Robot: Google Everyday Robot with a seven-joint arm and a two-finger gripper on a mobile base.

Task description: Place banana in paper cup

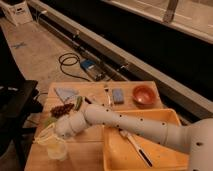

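the pale yellow banana (45,133) is seen tilted over the rim of the cup, at the end effector (56,131) near the surface's front left corner. the paper cup (55,149) stands upright just below it; it looks pale and translucent.
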